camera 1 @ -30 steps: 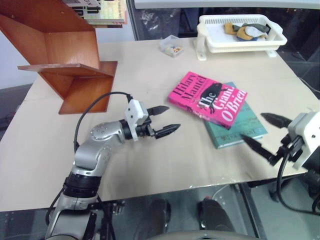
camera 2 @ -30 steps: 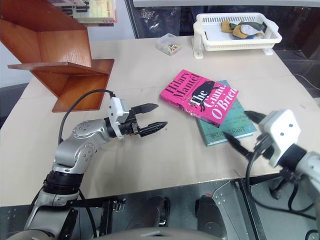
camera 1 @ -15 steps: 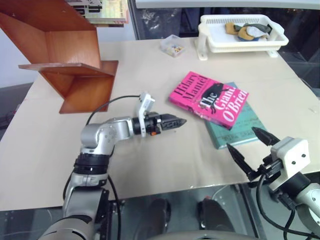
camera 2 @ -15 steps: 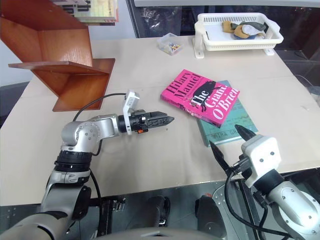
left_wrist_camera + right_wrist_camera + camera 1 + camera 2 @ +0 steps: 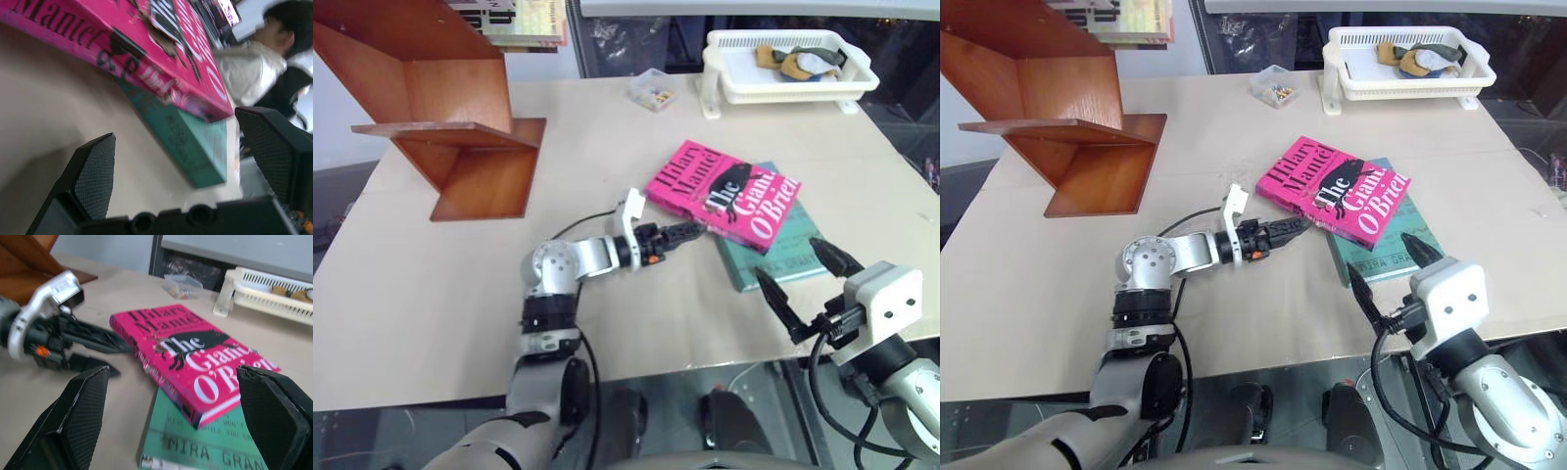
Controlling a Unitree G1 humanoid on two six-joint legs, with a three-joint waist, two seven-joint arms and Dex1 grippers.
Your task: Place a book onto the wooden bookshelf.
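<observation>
Now, left gripper (image 5: 1295,227): ribbed black jaws released, tips at the book's near edge.
Book (image 5: 1330,189): glossy pink paperback, flat atop a teal-green book (image 5: 1388,255).
Right gripper (image 5: 1389,266): jaws released, just beside both.
Wooden bookshelf (image 5: 1058,108): slanted reddish boards, well apart.

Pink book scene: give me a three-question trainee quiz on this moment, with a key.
1. True or false: the pink book already rests on the wooden bookshelf.
2. What lies under the pink book? A) white basket B) teal book C) nothing
3. Which gripper's tips are at the pink book's near edge?

Key:
1. False; it lies on the table.
2. B, the teal book.
3. The left gripper, open; the right gripper is open, apart from it.
</observation>
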